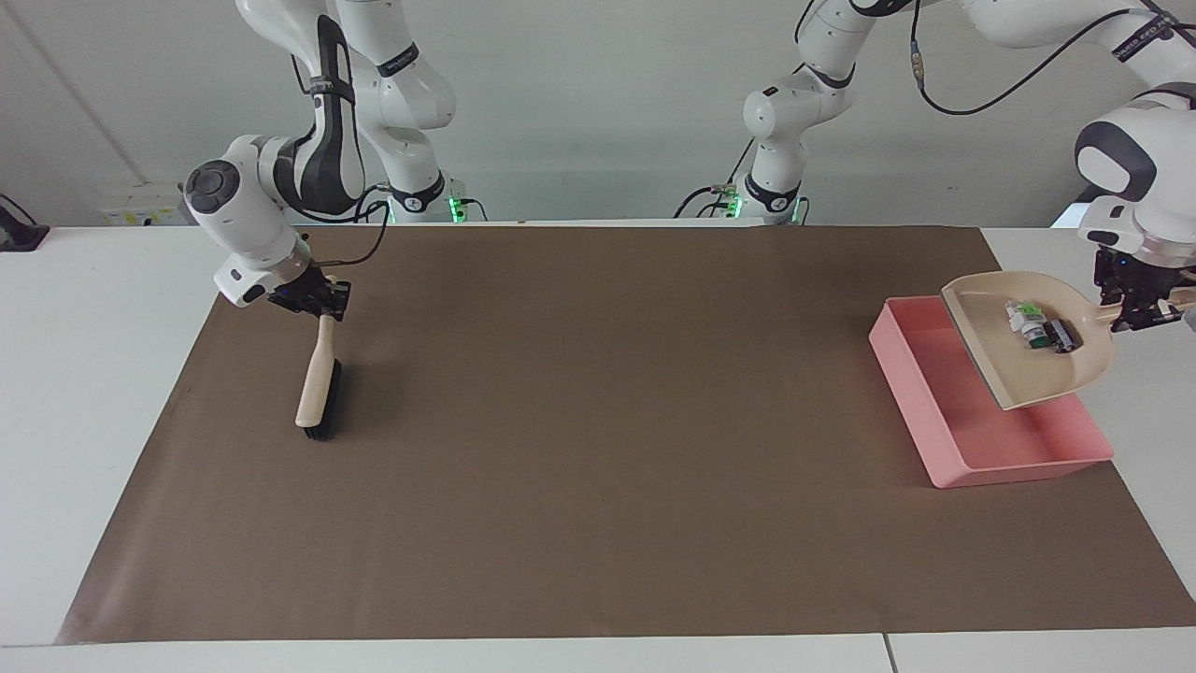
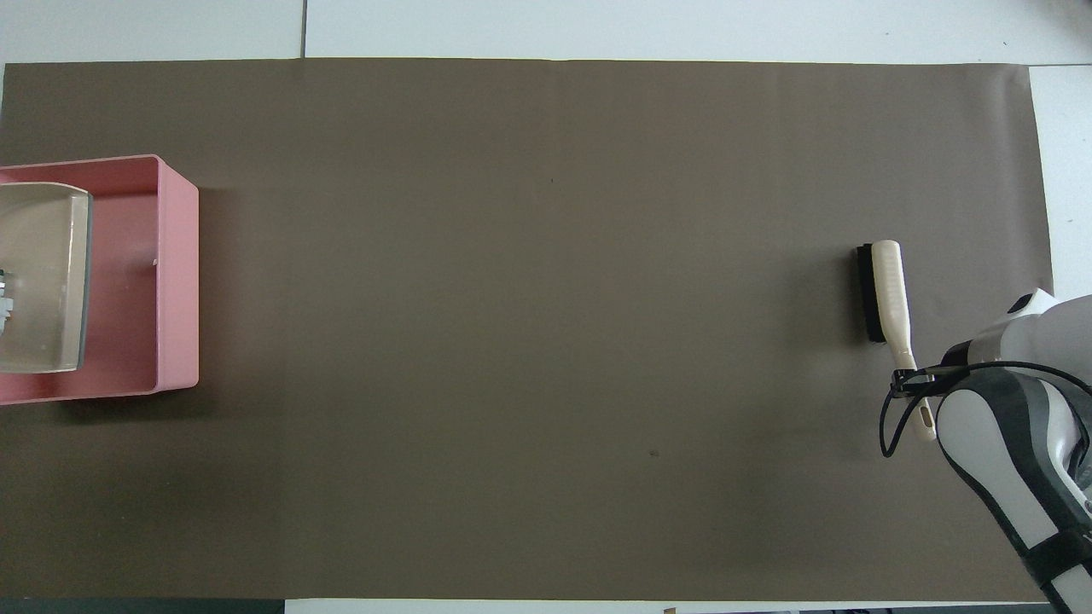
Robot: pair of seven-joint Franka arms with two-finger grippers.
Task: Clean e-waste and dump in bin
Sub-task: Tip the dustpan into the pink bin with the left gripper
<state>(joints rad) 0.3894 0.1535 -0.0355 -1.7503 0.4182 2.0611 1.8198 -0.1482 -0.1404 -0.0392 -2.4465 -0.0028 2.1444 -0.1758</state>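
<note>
I see the e-waste [image 1: 1035, 326], a white-and-green piece and a dark cylinder, lying in the beige dustpan [image 1: 1018, 369], which hangs tilted over the pink bin [image 1: 911, 369]. My left hand [image 1: 1142, 313] grips the dustpan's handle. At nine o'clock across the brown surface [image 1: 598, 449], my right hand [image 1: 320, 305] grips the brush [image 1: 316, 388]. I read no labels.

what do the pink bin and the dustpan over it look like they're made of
Bin: likely molded plastic, a uniform matte pink with thin low walls and rounded corners.
Dustpan: probably smooth beige plastic, with a faint sheen inside and a darker grey strip along its front lip that may be rubber. The left tool holds it by the handle.
</note>
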